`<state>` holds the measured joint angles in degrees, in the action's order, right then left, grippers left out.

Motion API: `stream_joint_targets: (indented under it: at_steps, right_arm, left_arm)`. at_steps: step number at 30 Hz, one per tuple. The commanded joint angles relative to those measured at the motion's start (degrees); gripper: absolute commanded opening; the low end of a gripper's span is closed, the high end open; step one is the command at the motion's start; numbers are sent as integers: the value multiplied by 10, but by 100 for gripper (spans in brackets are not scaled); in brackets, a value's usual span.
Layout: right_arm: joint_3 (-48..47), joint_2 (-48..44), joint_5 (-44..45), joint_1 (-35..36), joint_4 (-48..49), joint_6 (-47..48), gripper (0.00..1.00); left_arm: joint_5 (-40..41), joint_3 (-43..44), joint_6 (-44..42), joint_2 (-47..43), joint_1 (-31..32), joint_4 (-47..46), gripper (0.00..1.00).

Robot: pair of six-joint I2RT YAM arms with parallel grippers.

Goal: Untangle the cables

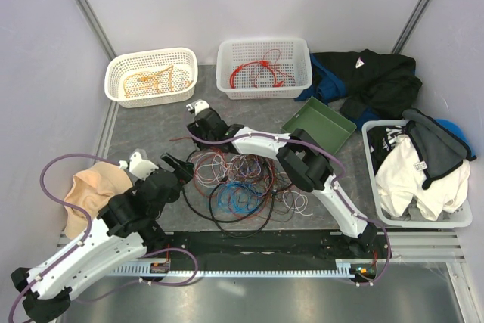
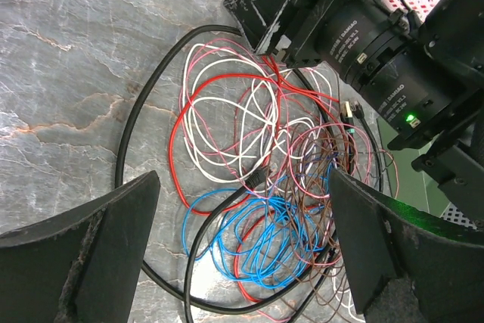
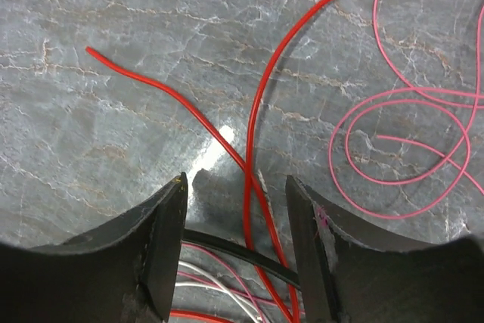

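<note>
Right gripper (image 3: 236, 187) low, astride red cables (image 3: 258, 111)

Overall light: bright, even and diffuse, falling from overhead; the top view is evenly exposed, with pale walls
Shadows: soft and faint, a thin one beside the red cable (image 3: 259, 100) on the worktop (image 3: 113, 149)
Glare: one small white hotspot on the worktop in the right wrist view
Focus: cables (image 2: 249, 156) crisp in the left wrist view; left fingers (image 2: 83, 255) and right fingers (image 3: 151, 255) near-black, slightly soft, little surface detail
</note>
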<state>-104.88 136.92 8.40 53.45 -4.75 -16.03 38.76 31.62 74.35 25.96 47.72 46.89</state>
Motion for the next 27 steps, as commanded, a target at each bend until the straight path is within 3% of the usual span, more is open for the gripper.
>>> stream_joint_targets:
  at_steps: [1, 3, 5, 8, 11, 21, 27]
  right_arm:
    - [-31, 21, 10, -6, -10, 11, 60]
    - [-31, 22, 11, -7, -10, 11, 56]
    - [-15, 7, 20, -10, -5, 7, 58]
    - [55, -52, 36, -14, 45, -8, 79]
    - [111, -103, 64, -22, 100, -13, 86]
    - [122, -92, 57, -99, 92, -45, 86]
    - [50, -30, 36, -108, 62, -42, 87]
  left_arm:
    - [28, 13, 18, 6, 1, 4, 100]
    - [28, 13, 19, 14, 1, 4, 100]
    - [27, 13, 19, 16, 1, 4, 100]
    - [31, 13, 19, 13, 2, 3, 100]
    - [32, 12, 19, 11, 1, 0, 100]
    - [21, -4, 22, 18, 1, -12, 100]
    - [10, -13, 22, 32, 1, -24, 100]
